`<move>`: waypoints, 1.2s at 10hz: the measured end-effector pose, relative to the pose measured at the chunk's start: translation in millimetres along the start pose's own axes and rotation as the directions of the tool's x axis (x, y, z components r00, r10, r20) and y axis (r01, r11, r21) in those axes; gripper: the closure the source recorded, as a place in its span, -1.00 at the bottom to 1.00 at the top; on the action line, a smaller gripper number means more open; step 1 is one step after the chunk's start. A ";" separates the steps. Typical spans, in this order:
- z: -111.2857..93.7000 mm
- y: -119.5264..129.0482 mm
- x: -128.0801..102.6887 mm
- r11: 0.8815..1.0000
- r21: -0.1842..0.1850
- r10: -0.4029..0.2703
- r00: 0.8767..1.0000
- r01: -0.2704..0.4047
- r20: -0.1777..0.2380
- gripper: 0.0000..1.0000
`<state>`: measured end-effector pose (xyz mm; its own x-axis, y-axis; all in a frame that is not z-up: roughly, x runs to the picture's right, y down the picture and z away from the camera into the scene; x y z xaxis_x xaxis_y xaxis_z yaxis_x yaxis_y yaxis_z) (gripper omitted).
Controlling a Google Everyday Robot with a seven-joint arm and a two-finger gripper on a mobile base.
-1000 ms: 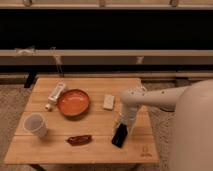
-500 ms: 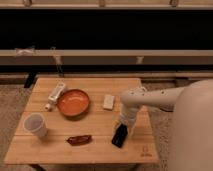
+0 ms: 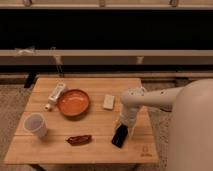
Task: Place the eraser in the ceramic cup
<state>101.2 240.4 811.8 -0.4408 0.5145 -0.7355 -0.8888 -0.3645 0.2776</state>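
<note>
Camera view: we see the gripper (image 3: pixel 124 123) over the eraser (image 3: pixel 119 136) near the table's (image 3: pixel 100 150) front right corner; whether it grips, we cannot tell. The ceramic cup (image 3: pixel 36 125) stands at the left edge.

My gripper (image 3: pixel 123 125) is just over the flat black eraser (image 3: pixel 119 136) — a bare strip of wooden tabletop (image 3: pixel 100 124) runs to the white ceramic cup (image 3: pixel 36 125), between the shallow orange bowl (image 3: pixel 74 102) and the dark red-brown elongated thing (image 3: pixel 79 139).

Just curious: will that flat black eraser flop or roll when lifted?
Probably stiff: the eraser looks like a flat, straight-edged slab. Unlikely to roll, being flat and rectangular. The gripper is at its far end.
</note>
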 end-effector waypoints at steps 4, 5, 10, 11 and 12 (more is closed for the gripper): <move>-0.5 0.9 -0.7 1.000 -0.002 -0.015 1.000 0.015 0.002 0.71; -1.4 1.1 -1.1 1.000 -0.004 -0.020 1.000 0.020 0.004 0.83; -46.9 54.1 14.2 0.982 -0.013 -0.190 0.982 0.190 0.017 0.89; -61.8 72.4 22.2 0.968 -0.010 -0.250 0.968 0.251 0.019 0.89; -75.2 88.8 29.6 0.952 -0.006 -0.305 0.952 0.305 0.023 0.89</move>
<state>18.6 164.9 768.2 -0.1513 0.6193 -0.7704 -0.9803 -0.1944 0.0363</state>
